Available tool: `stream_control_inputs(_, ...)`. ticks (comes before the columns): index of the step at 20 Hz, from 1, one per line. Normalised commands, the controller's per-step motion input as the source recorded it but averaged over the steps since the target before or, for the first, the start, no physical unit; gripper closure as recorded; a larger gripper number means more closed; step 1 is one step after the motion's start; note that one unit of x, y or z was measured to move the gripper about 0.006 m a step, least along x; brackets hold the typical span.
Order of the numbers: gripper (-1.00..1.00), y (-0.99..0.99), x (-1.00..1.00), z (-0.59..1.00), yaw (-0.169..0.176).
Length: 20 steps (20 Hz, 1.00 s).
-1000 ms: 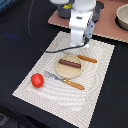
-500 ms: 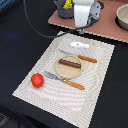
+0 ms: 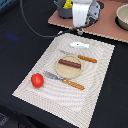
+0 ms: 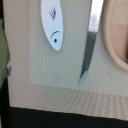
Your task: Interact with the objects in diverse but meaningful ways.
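We see the white plastic fish shape (image 3: 80, 45) lying flat at twelve o'clock of the round beige plate (image 3: 61, 71), where the brown sausage stick (image 3: 69, 63) rests as if served. Finger spread: we cannot tell.

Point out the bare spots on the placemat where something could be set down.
Free: the placemat strip on the exterior view's right of the plate, and the near end below the fork. Crowded: the middle, from the fish to the tomato.
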Motion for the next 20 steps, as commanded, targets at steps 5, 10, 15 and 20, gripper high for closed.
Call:
stream_control_inputs(5,-1.00,-0.82,-0.15,-0.11,0.000)
stream_control_inputs(10,-1.00,-0.75,-0.29,-0.22,0.000)
stream_control_inputs(15,-1.00,-0.68,-0.37,-0.26,0.000)
stream_control_inputs(20,-1.00,-0.65,-0.37,-0.21,0.000)
